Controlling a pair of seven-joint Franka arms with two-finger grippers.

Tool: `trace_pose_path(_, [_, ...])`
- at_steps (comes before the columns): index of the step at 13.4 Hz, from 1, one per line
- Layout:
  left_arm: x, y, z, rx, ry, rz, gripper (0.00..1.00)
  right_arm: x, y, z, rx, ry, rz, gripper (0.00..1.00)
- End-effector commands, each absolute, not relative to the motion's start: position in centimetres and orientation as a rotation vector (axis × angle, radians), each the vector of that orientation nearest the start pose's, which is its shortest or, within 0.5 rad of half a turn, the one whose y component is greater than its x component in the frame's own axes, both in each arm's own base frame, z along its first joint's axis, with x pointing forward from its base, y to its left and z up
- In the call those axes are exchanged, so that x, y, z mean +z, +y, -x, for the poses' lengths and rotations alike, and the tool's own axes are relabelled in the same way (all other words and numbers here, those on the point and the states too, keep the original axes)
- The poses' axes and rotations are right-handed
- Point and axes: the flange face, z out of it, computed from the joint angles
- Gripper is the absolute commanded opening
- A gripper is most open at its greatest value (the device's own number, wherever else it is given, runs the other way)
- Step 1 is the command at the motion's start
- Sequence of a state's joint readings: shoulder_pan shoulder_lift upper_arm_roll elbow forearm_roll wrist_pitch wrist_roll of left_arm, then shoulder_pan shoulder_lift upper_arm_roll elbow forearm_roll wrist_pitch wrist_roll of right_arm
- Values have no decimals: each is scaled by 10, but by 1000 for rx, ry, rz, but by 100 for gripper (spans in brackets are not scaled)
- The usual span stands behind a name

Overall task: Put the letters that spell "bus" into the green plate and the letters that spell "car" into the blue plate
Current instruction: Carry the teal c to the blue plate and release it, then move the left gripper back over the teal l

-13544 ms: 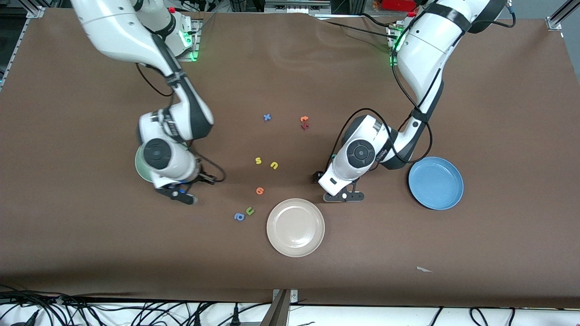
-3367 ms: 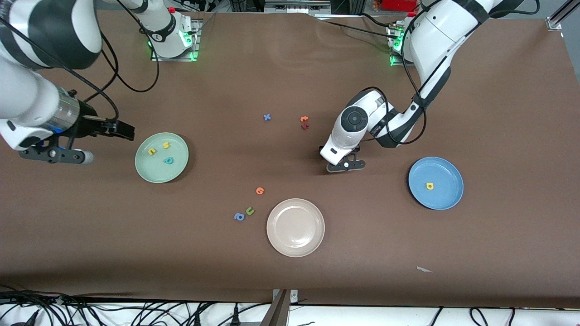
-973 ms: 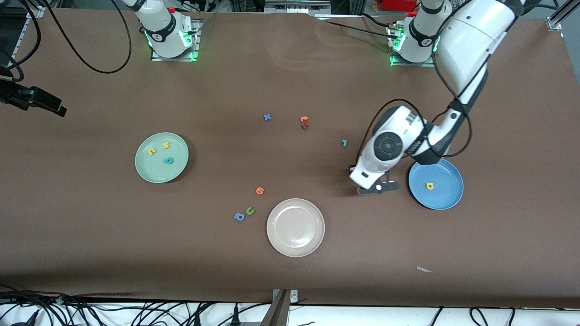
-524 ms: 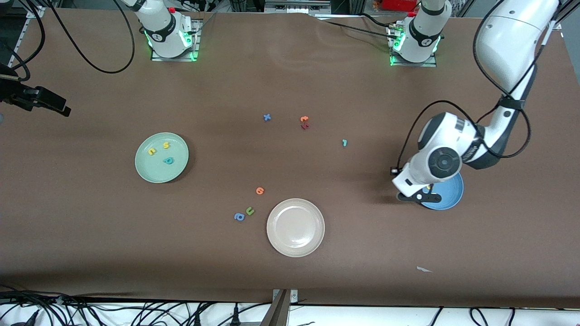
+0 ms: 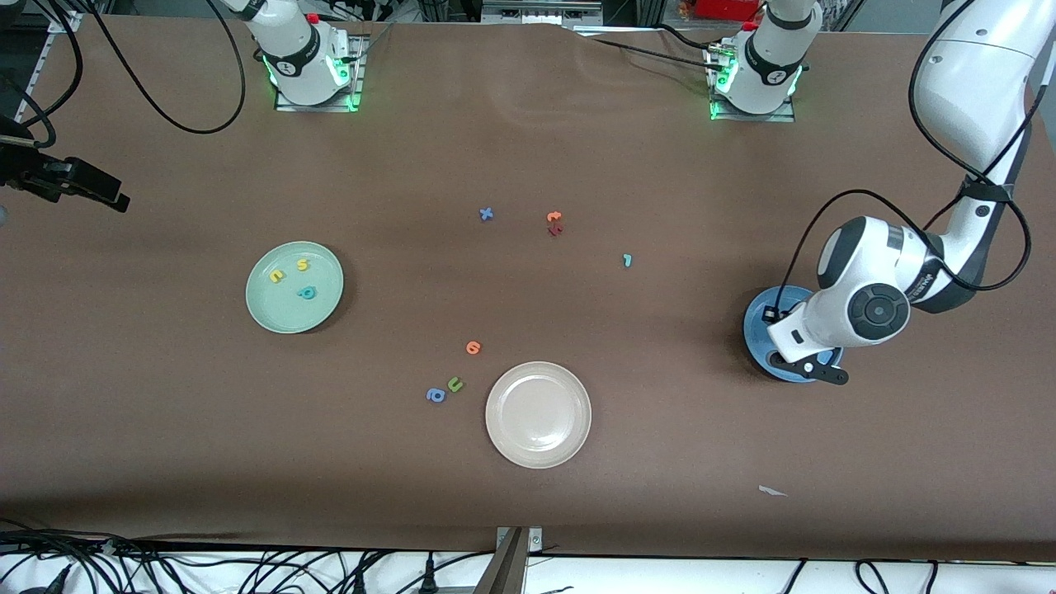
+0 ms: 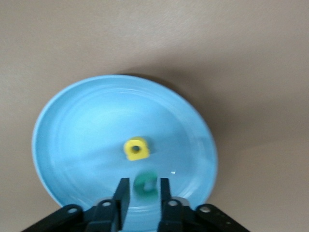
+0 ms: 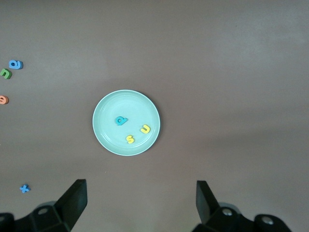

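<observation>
A brown-covered table [image 5: 528, 511] with black cables [image 5: 247, 569] along its near edge.

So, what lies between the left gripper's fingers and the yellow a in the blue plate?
In the left wrist view, a teal c sits between the left gripper fingers, beside the yellow a on the blue plate.

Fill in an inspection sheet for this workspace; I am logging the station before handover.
Surface: brown table; paper scrap.
Job's things: green plate holds b, u, s; blue plate holds yellow a and teal c; teal r on table.
Clutter: beige plate; six stray letters.
Grippers: left gripper over blue plate, jaws parted around c; right gripper open, waiting.
Cables: bundle along front edge.
Surroundings: metal frame parts and a red object behind the far edge.
</observation>
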State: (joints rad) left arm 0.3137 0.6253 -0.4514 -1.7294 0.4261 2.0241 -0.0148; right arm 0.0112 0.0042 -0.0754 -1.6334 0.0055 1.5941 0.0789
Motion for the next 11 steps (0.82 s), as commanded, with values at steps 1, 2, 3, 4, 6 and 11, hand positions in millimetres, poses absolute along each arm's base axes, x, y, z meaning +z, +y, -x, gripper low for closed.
trace_pose_path(1, [230, -49, -639, 338, 576, 2951, 100, 600, -34, -555, 65, 209, 3127, 100])
trace_pose_path(2, [231, -59, -639, 334, 550, 2971, 100, 600, -34, -556, 58, 209, 3126, 100])
trace_pose_path(3, [231, -70, -636, 343, 430, 3022, 100, 599, -34, -557, 55, 209, 3126, 100])
trace_pose_path(4, [233, -86, -634, 351, 368, 3056, 100, 599, -31, -557, 55, 205, 3126, 100])
trace_pose_path(6, [236, -130, -620, 359, 352, 3113, 100, 599, -25, -557, 55, 186, 3128, 100])
trace_pose_path(11, [225, -223, -561, 265, 111, 3195, 100, 600, -18, -558, 53, 169, 3123, 100])
